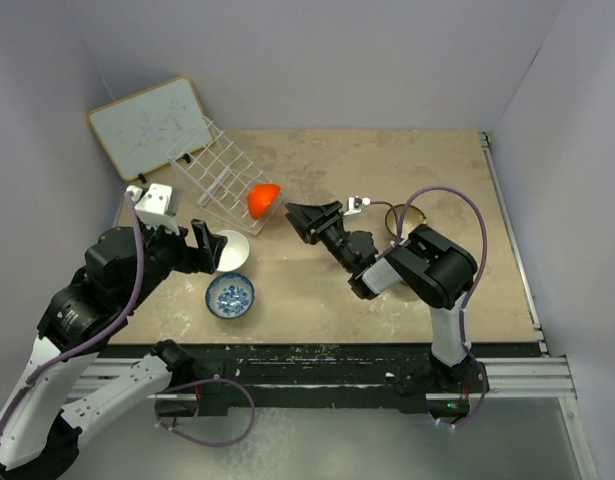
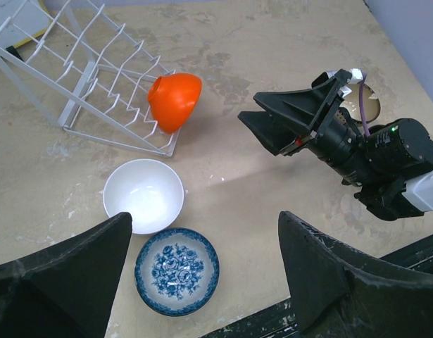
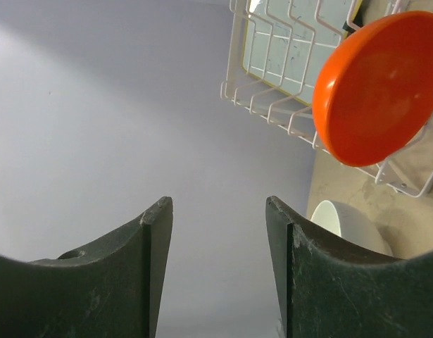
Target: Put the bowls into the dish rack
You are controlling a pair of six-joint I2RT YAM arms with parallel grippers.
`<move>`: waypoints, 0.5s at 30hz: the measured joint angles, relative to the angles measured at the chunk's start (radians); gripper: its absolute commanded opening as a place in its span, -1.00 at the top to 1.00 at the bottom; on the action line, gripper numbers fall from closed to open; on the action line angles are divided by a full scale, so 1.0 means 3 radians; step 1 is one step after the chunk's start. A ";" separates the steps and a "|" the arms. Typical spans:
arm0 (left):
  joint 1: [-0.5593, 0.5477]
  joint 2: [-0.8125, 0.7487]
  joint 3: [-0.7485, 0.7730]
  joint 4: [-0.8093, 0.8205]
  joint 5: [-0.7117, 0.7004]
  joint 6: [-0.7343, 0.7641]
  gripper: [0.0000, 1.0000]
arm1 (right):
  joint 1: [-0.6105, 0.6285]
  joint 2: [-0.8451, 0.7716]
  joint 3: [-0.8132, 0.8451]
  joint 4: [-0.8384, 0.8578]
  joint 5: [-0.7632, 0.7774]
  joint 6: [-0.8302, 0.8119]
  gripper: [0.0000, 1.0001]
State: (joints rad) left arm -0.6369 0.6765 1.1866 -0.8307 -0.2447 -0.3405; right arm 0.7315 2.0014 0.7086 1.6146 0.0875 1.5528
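Observation:
The white wire dish rack [image 1: 212, 172] stands at the back left. The orange-red bowl [image 1: 263, 199] rests on edge in its right end; it also shows in the left wrist view [image 2: 174, 101] and the right wrist view [image 3: 377, 88]. The white bowl [image 1: 230, 248] and the blue-and-white bowl [image 1: 230, 297] sit upright on the table in front of the rack. The brown bowl [image 1: 407, 217] sits behind the right arm. The black bowl is out of view. My left gripper [image 1: 207, 250] is open and empty above the white bowl [image 2: 143, 195] and blue-and-white bowl [image 2: 177, 270]. My right gripper [image 1: 297, 222] is open and empty, just right of the orange-red bowl.
A wood-framed whiteboard [image 1: 149, 125] leans against the wall behind the rack. Grey walls close in the table on the left, back and right. The table's near edge [image 1: 327, 345] runs just past the blue-and-white bowl.

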 measured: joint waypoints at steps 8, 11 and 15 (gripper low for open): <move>0.0000 -0.0025 0.0140 0.0020 0.0017 0.0013 -0.98 | -0.0108 -0.0092 -0.0046 -0.0036 -0.0331 -0.0203 -0.21; 0.0000 -0.0028 0.0161 0.0020 0.0022 0.0033 -0.98 | -0.0107 -0.0247 -0.0036 -0.0058 -0.0497 -0.0309 -0.21; 0.0000 -0.0027 0.0221 -0.0003 0.0020 0.0039 -0.98 | -0.0107 -0.0615 -0.0001 -0.0267 -0.0704 -0.0549 -0.25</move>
State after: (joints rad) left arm -0.6369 0.6685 1.2530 -0.8314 -0.2386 -0.3286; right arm 0.6994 1.8168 0.7082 1.5345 -0.1238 1.3880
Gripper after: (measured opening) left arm 0.991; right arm 0.606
